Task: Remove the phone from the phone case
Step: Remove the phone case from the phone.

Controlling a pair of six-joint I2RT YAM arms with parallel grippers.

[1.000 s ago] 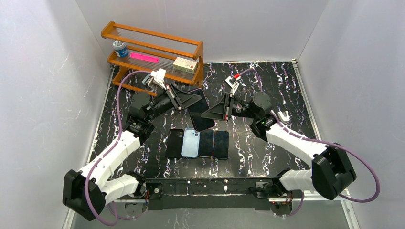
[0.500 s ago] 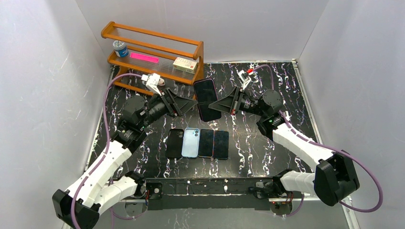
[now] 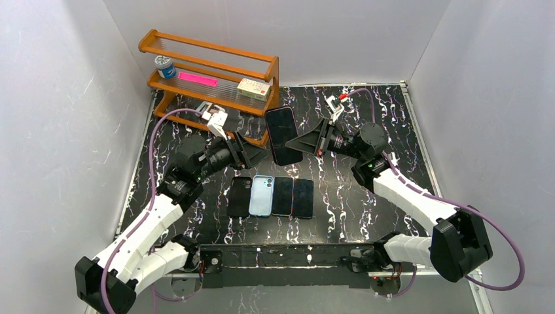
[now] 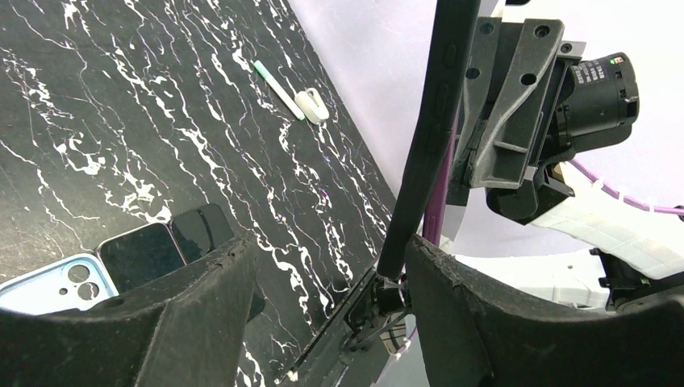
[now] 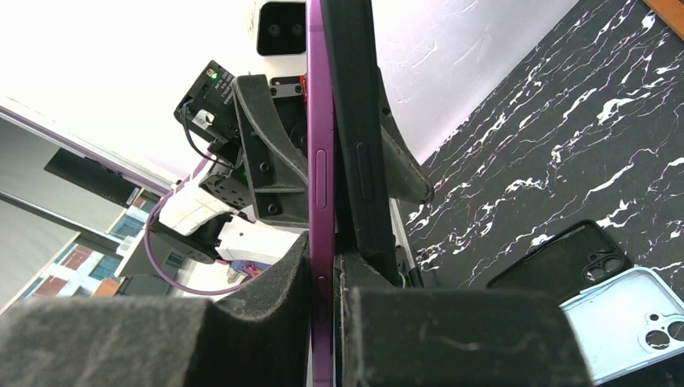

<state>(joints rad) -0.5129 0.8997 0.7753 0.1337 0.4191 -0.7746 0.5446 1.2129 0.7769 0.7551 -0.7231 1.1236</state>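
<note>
A purple phone [image 5: 320,161] in a black phone case [image 5: 359,137] is held on edge above the table, and my right gripper [image 5: 323,250] is shut on its purple side. In the top view the phone [image 3: 281,134] stands upright mid-table, with the right gripper [image 3: 292,144] gripping it from the right. The black case has peeled partly away from the phone along one long edge. My left gripper [image 3: 262,148] is open just left of the phone. In the left wrist view the case's lower end [image 4: 403,234] hangs between the open fingers [image 4: 331,250], close to the right one.
A row lies on the marble table below the held phone: a black case [image 3: 239,196], a light blue case [image 3: 261,195] and two dark phones [image 3: 293,197]. A wooden rack [image 3: 209,72] stands at the back left. A pen [image 4: 278,81] lies near the right wall.
The left gripper has opened, let go of the phone and drawn back slightly left. The right gripper lifted the phone toward the back, then held still.
</note>
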